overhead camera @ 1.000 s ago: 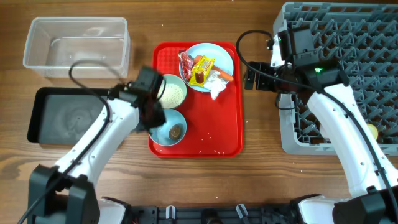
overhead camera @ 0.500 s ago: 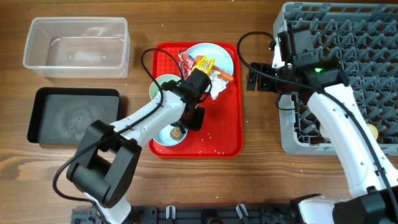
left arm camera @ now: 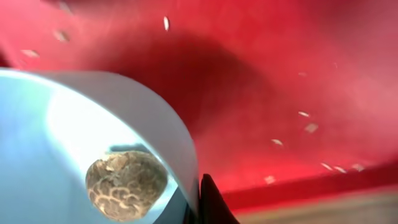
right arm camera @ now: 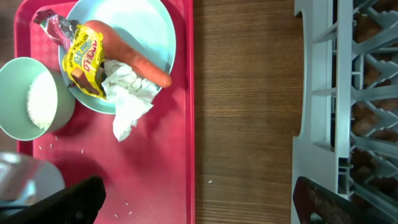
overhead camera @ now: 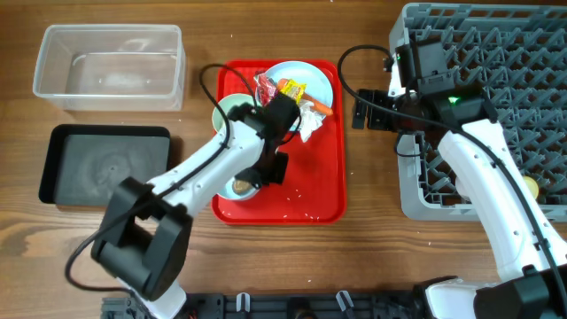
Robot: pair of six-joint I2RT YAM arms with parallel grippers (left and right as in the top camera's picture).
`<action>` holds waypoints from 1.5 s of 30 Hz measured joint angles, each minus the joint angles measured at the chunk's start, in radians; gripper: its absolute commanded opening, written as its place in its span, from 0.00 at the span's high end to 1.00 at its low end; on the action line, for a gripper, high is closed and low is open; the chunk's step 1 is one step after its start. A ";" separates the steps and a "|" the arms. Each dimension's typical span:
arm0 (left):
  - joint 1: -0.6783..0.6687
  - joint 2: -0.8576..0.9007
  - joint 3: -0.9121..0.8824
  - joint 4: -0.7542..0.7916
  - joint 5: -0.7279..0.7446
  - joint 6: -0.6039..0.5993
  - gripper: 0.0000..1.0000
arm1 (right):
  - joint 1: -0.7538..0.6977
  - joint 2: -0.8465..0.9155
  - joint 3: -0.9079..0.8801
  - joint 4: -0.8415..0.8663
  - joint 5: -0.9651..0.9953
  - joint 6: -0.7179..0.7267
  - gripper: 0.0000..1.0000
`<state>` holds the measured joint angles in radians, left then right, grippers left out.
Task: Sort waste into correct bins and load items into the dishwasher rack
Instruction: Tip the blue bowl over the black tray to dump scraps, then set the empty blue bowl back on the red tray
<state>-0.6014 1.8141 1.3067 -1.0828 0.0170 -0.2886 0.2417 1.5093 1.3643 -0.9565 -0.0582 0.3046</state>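
With the left gripper [overhead camera: 264,177] at the right rim of the near bowl [left arm camera: 37,155] on the red tray [overhead camera: 310,190], its hold there impossible to tell, a shallow pinch could tip the bowl and spill the brown lump [left arm camera: 126,185] onto the tray, while the right gripper [overhead camera: 356,111] hangs spread wide, empty.
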 measured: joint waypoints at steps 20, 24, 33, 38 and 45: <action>1.055 -0.171 0.002 -0.063 0.823 0.404 0.96 | 0.000 0.000 0.000 0.000 0.003 0.000 0.00; 1.224 -0.124 -0.108 -0.014 1.050 0.533 0.96 | 0.000 0.000 0.000 0.000 0.004 0.000 0.00; 1.344 -0.044 -0.222 0.191 1.389 0.600 0.96 | 0.000 0.000 0.000 0.000 0.004 0.000 0.00; 1.344 -0.044 -0.222 0.198 1.471 0.602 0.96 | 0.000 0.000 0.000 -0.005 0.004 0.000 0.00; 1.128 -0.181 -0.166 0.205 1.260 0.563 0.96 | 0.000 0.000 0.000 -0.005 0.004 0.000 0.00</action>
<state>0.5270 1.6333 1.1404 -0.8780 1.2766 0.2741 0.2417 1.5093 1.3643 -0.9611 -0.0544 0.3042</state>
